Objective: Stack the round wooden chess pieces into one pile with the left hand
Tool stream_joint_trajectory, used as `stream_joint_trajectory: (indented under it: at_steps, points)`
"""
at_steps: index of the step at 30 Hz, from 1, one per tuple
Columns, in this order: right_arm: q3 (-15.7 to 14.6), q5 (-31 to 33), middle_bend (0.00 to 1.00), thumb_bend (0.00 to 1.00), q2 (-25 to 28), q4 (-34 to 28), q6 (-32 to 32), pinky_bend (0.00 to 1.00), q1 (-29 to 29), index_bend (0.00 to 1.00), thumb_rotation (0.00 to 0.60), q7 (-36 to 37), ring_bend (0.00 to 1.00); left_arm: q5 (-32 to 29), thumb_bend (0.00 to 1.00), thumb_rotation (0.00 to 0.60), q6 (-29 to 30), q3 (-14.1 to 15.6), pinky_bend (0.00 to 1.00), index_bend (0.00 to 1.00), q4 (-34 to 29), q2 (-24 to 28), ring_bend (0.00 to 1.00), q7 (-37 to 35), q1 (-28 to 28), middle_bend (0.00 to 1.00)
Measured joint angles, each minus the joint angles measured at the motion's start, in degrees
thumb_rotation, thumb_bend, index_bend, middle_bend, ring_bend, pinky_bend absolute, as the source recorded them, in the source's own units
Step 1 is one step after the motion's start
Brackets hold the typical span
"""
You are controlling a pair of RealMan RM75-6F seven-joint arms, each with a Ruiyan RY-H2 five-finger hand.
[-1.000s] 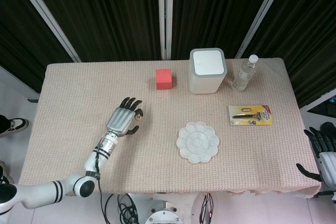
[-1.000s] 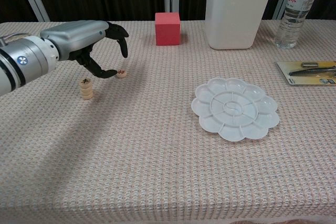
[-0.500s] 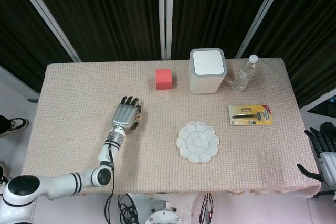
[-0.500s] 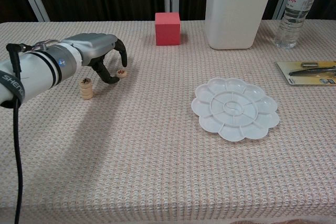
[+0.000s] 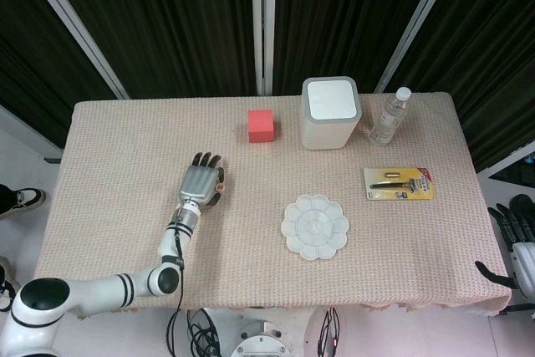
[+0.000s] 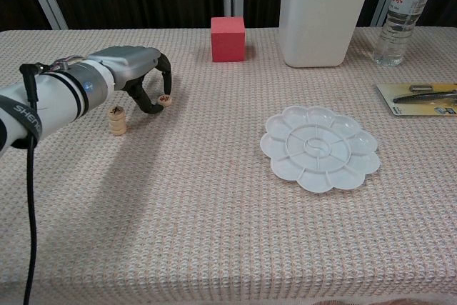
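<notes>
- The left hand [image 6: 136, 76] arches low over the cloth-covered table [image 6: 214, 233], its dark fingers [image 6: 151, 107] curled down around a lone chess piece [image 6: 165, 99]; whether it grips the piece cannot be told.
- A short pile [image 6: 117, 121] of pieces stands just beside the hand, on its near side.
- The right hand [image 5: 520, 244] hangs off the table's right edge, fingers apart, holding nothing.
- A palette [image 6: 318, 147], red cube [image 6: 228, 38], white bin [image 6: 318, 13] and bottle [image 6: 404, 9] lie well apart from the hand.
</notes>
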Motion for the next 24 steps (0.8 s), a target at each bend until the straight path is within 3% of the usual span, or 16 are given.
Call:
stream_joint_trajectory:
  at_steps: [24]
  points:
    - [0.2, 0.1, 0.00, 0.15, 0.2, -0.5, -0.1, 0.00, 0.2, 0.00, 0.600, -0.6, 0.00, 2.7, 0.30, 0.600, 0.2, 0.8, 0.00, 0.50, -0.5, 1.2, 0.00, -3.4, 0.4, 0.10]
